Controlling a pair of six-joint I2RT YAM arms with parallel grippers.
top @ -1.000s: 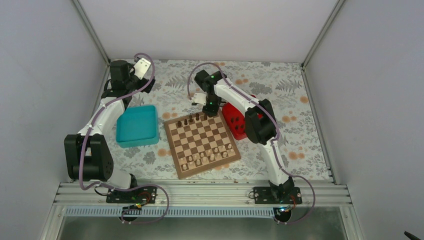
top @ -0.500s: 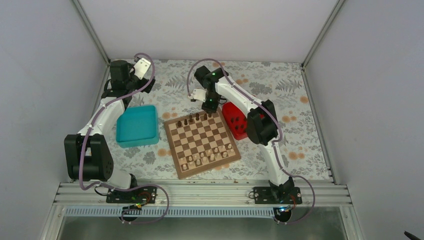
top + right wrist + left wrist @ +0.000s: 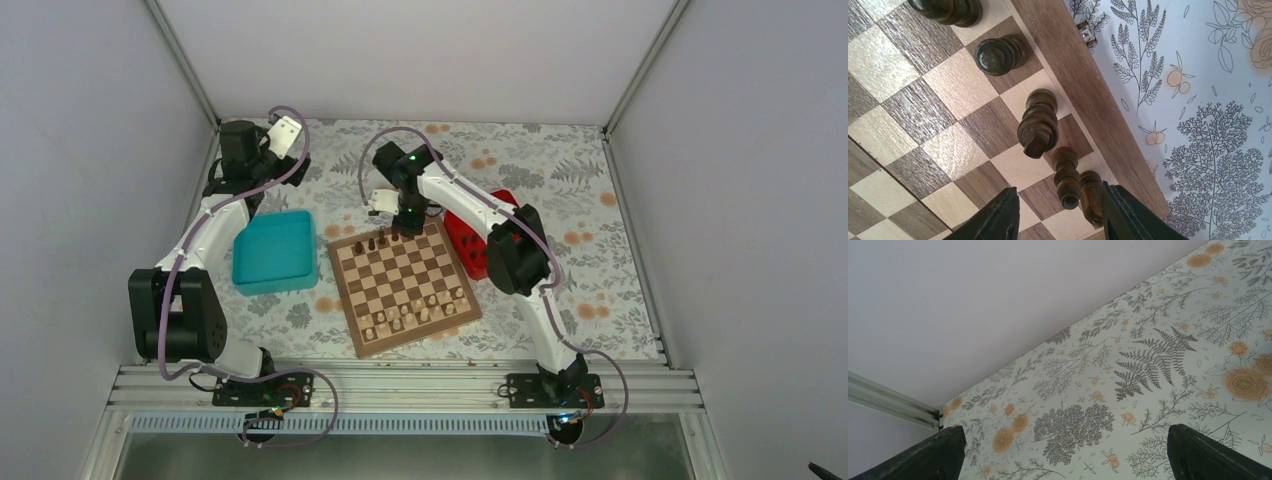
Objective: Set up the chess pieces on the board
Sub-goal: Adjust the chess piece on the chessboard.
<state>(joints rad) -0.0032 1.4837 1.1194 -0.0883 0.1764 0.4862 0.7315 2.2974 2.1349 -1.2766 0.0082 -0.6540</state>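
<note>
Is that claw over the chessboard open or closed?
Open: the right gripper has its fingers partly apart over the board.

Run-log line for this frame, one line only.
right gripper: open, over chess pieces at far edge of board | left gripper: open, empty, above tablecloth

chess pieces (image 3: 1038, 125) crowd the board (image 3: 1083, 95) edge

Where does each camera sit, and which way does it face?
Top external: above and behind the bases, looking down; left arm, right arm and board show.
Left wrist: faces floral tablecloth and wall; left gripper, open, at the bottom.
Right wrist: looks down at the board's far edge and dark chess pieces; right gripper at the bottom.
Shared: top and right wrist both show the board.
</note>
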